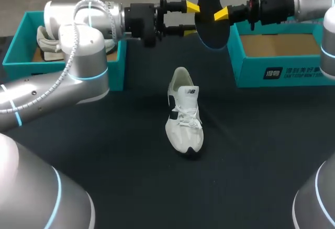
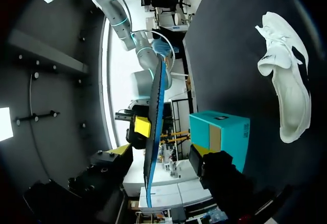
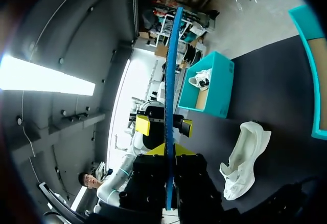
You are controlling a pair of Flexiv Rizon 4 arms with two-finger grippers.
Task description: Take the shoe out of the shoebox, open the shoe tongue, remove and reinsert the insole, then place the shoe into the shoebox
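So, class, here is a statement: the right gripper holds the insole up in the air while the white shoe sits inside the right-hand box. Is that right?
Not quite. The shoe is not inside the right-hand box. It lies on the black table, out in the open between the two boxes, as the head view shows. The rest stands: the right gripper holds the insole up in the air.

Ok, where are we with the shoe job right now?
Done: the shoe is out on the table, and the insole is out of it. In hand: the right gripper holds the insole in the air, with the open left gripper straddling it. Left: put the insole back in, then set the shoe into the empty box.
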